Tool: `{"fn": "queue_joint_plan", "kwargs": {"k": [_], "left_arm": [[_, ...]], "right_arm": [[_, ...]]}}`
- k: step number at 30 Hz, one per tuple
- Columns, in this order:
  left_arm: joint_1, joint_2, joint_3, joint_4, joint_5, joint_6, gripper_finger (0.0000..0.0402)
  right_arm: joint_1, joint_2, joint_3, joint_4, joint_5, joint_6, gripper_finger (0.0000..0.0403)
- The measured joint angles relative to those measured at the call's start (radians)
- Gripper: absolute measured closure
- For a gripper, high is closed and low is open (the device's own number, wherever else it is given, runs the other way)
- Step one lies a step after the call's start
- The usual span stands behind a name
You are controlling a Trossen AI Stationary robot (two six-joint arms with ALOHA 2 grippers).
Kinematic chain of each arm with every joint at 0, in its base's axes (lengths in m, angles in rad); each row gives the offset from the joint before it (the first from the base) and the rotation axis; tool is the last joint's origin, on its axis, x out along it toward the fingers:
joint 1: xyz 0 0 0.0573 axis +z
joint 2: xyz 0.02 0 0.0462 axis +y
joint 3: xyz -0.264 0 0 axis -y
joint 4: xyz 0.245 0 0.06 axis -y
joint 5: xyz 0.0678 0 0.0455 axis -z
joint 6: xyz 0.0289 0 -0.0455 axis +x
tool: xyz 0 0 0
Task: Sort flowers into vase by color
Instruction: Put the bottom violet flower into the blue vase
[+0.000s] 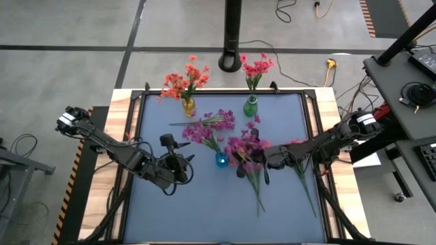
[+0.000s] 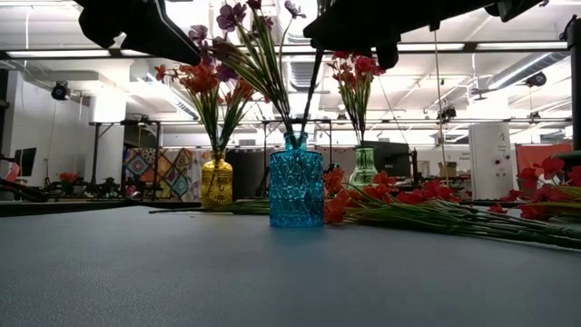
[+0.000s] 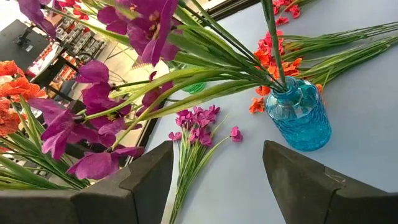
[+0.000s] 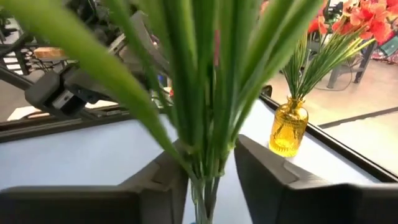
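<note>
Low view, faceted blue glass vase (image 2: 296, 189)

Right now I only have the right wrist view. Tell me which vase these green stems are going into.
Observer: The faceted blue glass vase. The low view shows stems entering its neck, with the right gripper above it.
Operator: Report the blossom colour there.
Observer: Purple blossoms top its stems in the low view.
Operator: Give me the left gripper.
Observer: The left gripper is open and empty, on the blue vase's left side.
</note>
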Motion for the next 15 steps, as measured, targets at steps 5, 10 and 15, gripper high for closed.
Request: {"fn": "queue_joint_plan", "kwargs": {"k": [5,10,15], "left_arm": [[0.000,0.000,0.000,0.000,0.000,-0.001,0.0171],[0.000,0.000,0.000,0.000,0.000,-0.001,0.0171],[0.000,0.000,0.000,0.000,0.000,-0.004,0.0171]], "right_arm": [[0.000,0.000,0.000,-0.066,-0.001,0.041,0.0239],[0.000,-0.001,0.000,-0.107,-0.004,0.071,0.0207],[0.000,-0.008,0.000,-0.110,-0.005,0.072,0.0192]]}}
